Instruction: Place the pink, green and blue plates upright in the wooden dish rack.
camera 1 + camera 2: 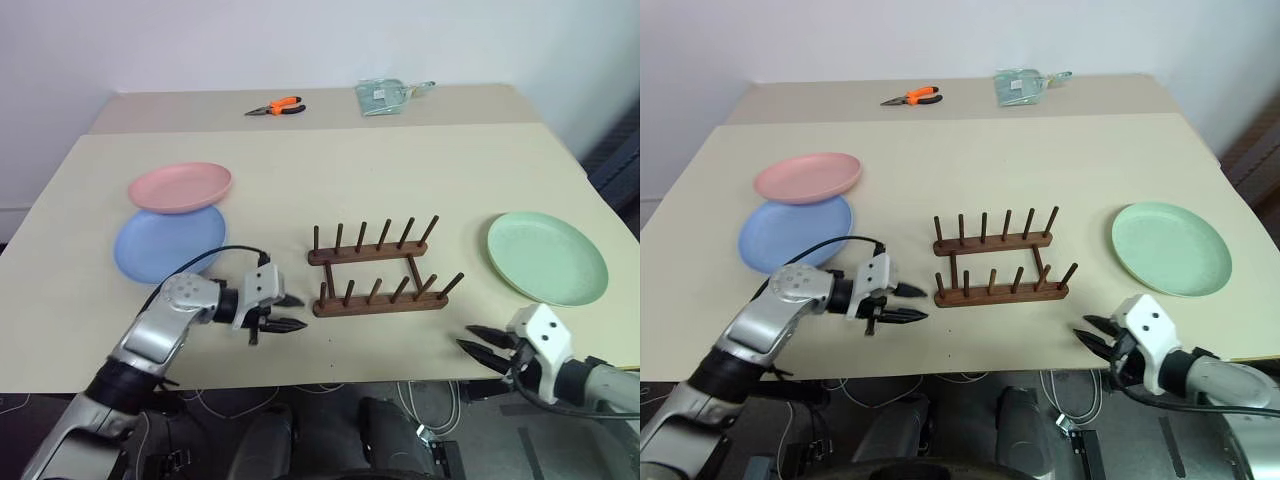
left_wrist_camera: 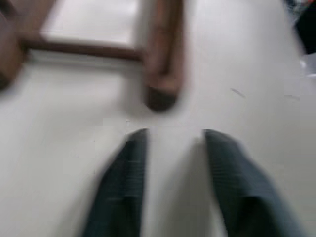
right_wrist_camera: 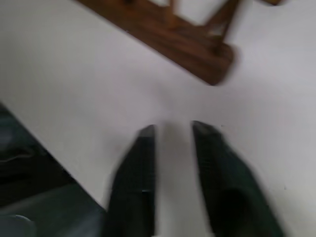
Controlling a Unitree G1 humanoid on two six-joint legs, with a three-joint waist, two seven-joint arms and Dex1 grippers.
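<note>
Left gripper (image 1: 283, 313) empty, fingers parted, just left of wooden dish rack (image 1: 378, 274); right gripper (image 1: 487, 347) empty, parted in the frames, at near counter (image 1: 420, 170) edge; rack bare; pink plate (image 1: 180, 187) overlaps blue plate (image 1: 168, 243) far left; green plate (image 1: 547, 256) flat at right; nothing racked yet; no legible writing.

Head views bright and evenly lit with soft shadows under the plates on the desk (image 1: 330, 170), both wrist views heavily motion-blurred, rack (image 2: 160, 54) and claw fingers (image 3: 136, 177) smeared
</note>
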